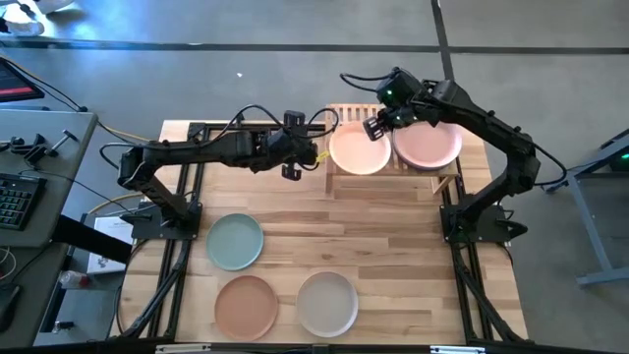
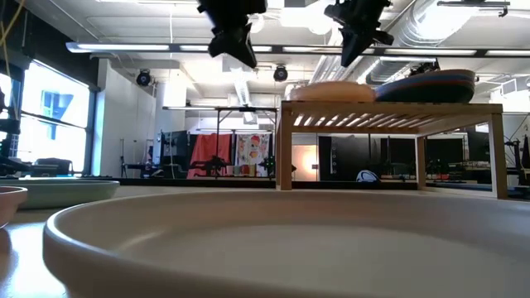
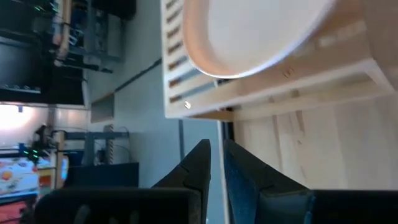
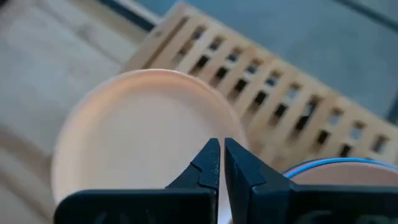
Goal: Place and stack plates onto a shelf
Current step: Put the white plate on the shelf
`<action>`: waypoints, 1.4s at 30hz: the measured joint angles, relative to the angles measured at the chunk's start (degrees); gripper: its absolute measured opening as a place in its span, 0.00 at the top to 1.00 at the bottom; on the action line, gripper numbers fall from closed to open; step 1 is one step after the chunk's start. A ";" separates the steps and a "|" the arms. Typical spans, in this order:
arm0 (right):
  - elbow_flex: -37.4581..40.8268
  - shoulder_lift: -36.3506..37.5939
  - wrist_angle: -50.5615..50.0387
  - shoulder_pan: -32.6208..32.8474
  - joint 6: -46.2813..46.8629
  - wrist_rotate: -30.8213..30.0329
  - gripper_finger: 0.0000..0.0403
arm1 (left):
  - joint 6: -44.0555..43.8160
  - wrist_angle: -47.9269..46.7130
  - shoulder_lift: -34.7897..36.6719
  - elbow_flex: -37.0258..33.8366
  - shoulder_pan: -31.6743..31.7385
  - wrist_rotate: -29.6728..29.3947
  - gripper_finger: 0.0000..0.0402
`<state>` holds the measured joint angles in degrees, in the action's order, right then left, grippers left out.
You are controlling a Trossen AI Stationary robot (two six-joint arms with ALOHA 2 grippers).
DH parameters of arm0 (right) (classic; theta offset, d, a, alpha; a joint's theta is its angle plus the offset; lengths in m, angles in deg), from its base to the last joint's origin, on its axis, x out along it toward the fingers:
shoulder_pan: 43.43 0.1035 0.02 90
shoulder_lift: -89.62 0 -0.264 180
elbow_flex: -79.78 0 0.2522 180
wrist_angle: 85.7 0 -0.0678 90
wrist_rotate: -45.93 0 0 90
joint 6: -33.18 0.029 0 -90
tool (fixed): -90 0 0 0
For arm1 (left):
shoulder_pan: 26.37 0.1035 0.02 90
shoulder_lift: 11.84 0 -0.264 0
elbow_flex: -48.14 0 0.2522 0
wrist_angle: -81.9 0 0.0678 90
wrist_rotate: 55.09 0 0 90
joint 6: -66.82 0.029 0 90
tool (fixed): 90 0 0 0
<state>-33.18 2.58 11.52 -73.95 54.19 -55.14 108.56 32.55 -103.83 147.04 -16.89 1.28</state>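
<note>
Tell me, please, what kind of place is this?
Probably a robotics lab or workshop in a large industrial hall. The low view shows exposed ceiling ducts and work tables behind; the high view shows a keyboard on a desk beside the plank table.

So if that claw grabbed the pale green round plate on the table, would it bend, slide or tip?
The pale green round matte plate looks rigid and keeps its shallow dish shape, so it probably won't flop. It lies flat on the wooden plank tabletop, so tipping seems unlikely; a push would more likely make it slide. Its thin rim may be hard to pinch.
</note>
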 joint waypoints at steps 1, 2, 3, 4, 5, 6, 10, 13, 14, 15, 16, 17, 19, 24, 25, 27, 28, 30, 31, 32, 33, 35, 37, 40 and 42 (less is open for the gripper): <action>-0.03 -0.22 -0.02 0.28 0.01 0.89 1.00 | -0.89 -1.20 0.03 -0.02 0.00 0.03 0.91; -0.04 -0.49 -0.05 0.66 0.02 1.41 1.00 | -1.82 -2.44 0.14 -0.02 0.00 0.14 0.91; -0.04 -0.94 -0.26 1.05 0.10 2.09 1.00 | -2.72 -3.82 0.30 0.00 0.00 0.37 0.91; -0.04 -1.57 -0.65 1.52 0.15 2.36 1.00 | -3.67 -4.97 0.44 -0.02 0.00 0.81 0.91; -0.04 -2.26 -0.91 2.07 0.15 2.77 1.00 | -4.48 -5.85 0.49 0.00 0.00 1.61 0.91; -0.04 -3.02 -1.10 2.63 -0.09 3.03 1.00 | -5.37 -6.89 0.50 0.02 0.01 2.70 0.91; -0.04 -6.37 -2.22 4.65 -0.49 3.02 1.00 | -7.59 -9.93 0.46 -0.02 0.00 5.46 0.91; -0.04 -8.36 -3.20 5.50 -1.05 3.55 1.00 | -8.75 -11.78 0.44 -0.02 0.00 6.35 0.91; -0.04 -8.84 -3.29 5.69 -1.26 3.75 1.00 | -9.11 -12.27 0.44 -0.02 0.00 6.45 0.91; -0.04 -9.41 -3.57 5.81 -1.58 3.85 1.00 | -9.39 -12.77 0.44 -0.02 0.00 6.48 0.91; -0.04 -9.90 -3.74 5.95 -1.64 3.86 1.00 | -9.68 -13.39 0.44 -0.02 0.00 6.53 0.91; -0.04 -10.32 -3.72 6.01 -1.59 4.01 1.00 | -9.97 -14.01 0.44 -0.02 0.00 6.56 0.91; -0.04 -11.11 -3.72 6.01 -1.60 4.35 1.00 | -10.22 -14.92 0.44 -0.02 0.00 6.56 0.91; -0.04 -12.76 -3.69 5.76 -1.97 5.51 1.00 | -11.09 -16.04 0.44 -0.02 0.00 6.77 0.91; -0.04 -12.98 -3.68 5.62 -1.98 5.51 1.00 | -11.11 -16.13 0.44 -0.02 0.00 6.78 0.91; -0.04 -13.47 -3.69 5.35 -1.98 5.55 1.00 | -11.06 -16.09 0.44 -0.02 0.00 7.08 0.91; -0.04 -13.76 -3.69 5.10 -1.98 5.55 1.00 | -11.00 -16.11 0.44 -0.02 0.00 7.36 0.91; -0.04 -14.37 -3.67 4.77 -1.99 5.59 1.00 | -10.62 -16.10 0.44 -0.02 0.00 7.63 0.91; -0.04 -14.62 -3.67 4.57 -2.03 5.59 1.00 | -10.60 -16.09 0.44 -0.02 0.00 7.63 0.91; -0.04 -14.84 -3.67 4.33 -2.12 5.59 1.00 | -10.62 -16.09 0.44 -0.02 0.00 7.63 0.91; -0.04 -15.01 -3.66 4.16 -2.33 5.59 1.00 | -10.60 -16.09 0.44 -0.02 0.00 7.63 0.91; -0.04 -15.43 -3.67 3.66 -2.63 5.60 1.00 | -10.62 -16.09 0.44 -0.02 0.00 7.63 0.91; -0.04 -15.52 -3.61 3.15 -2.65 5.73 1.00 | -10.60 -16.09 0.44 -0.02 0.00 7.63 0.91; -0.04 -15.50 -3.37 2.60 -2.67 5.57 1.00 | -10.60 -16.07 0.44 -0.02 0.00 7.63 0.91; -0.04 -15.50 -3.36 2.00 -2.67 5.44 1.00 | -10.60 -16.07 0.44 -0.02 0.00 7.63 0.91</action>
<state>-33.23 -12.92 8.16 -71.95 51.51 -49.70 97.96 16.48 -103.39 147.02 -16.89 8.91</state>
